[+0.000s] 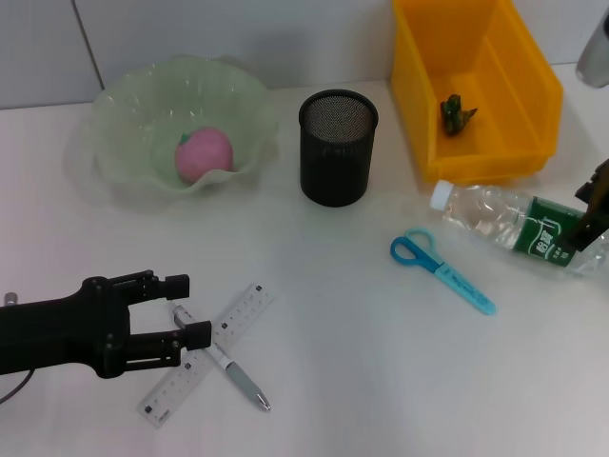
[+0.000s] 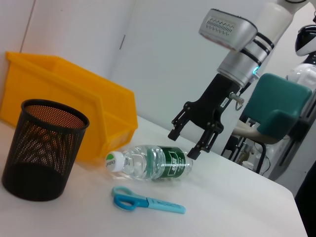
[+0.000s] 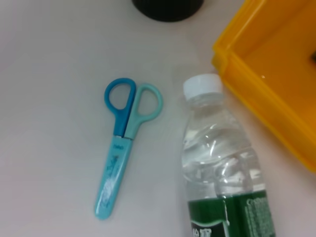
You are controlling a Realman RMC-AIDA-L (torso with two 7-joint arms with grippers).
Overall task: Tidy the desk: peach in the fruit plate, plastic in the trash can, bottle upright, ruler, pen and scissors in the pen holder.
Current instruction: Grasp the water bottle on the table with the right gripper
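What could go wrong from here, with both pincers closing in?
1. The pen lies across the ruler, so the open left pincer beside them may grab both or knock the ruler askew.
2. The water bottle lies on its side; the open right pincer above its label end could set it rolling toward the scissors.

1. Head view: bright, even overhead light; white tabletop (image 1: 333, 381) near overexposed, pinkish tone.
2. Shadows soft and short, e.g. lower left of the mesh cup (image 1: 338, 148) and beneath the bowl (image 1: 176, 124).
3. Water bottle (image 3: 224, 173) shows small specular glints.
4. Right wrist view: soft overall, yellow bin (image 3: 276, 74) at upper right blurred.
5. Left wrist view: sharp foreground, background slightly hazy.
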